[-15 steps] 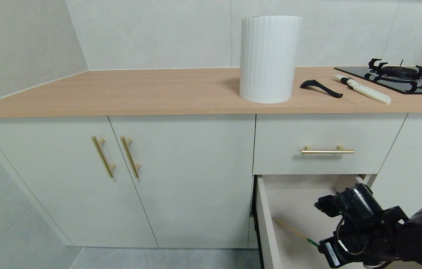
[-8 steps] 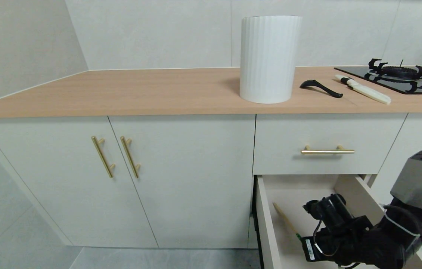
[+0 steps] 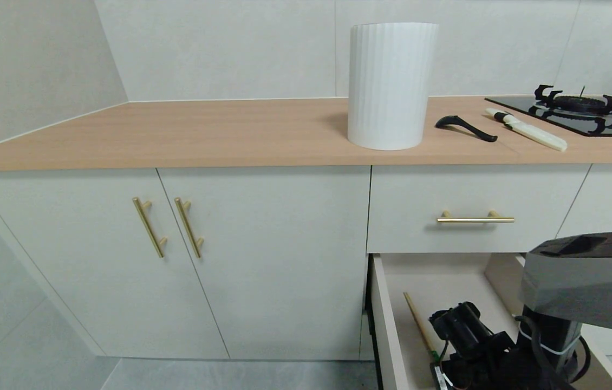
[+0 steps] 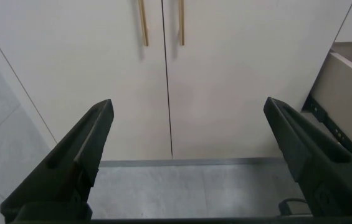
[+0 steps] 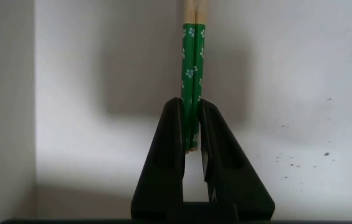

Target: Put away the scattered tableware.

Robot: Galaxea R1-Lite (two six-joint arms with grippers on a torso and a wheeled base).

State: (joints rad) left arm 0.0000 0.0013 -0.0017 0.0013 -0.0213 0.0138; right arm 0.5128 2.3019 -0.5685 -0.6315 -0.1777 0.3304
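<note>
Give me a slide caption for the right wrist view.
Right gripper shut on green-ended chopsticks, held low over the pale drawer floor.

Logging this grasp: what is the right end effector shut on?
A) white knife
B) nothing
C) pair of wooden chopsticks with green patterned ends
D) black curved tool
C: the right end effector is clamped on the pair of wooden chopsticks with green patterned ends inside the open pale drawer.

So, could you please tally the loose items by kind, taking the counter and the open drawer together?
Chopsticks: 2
Knife: 1
Black utensil: 1
White ribbed canister: 1
Total: 5
</note>
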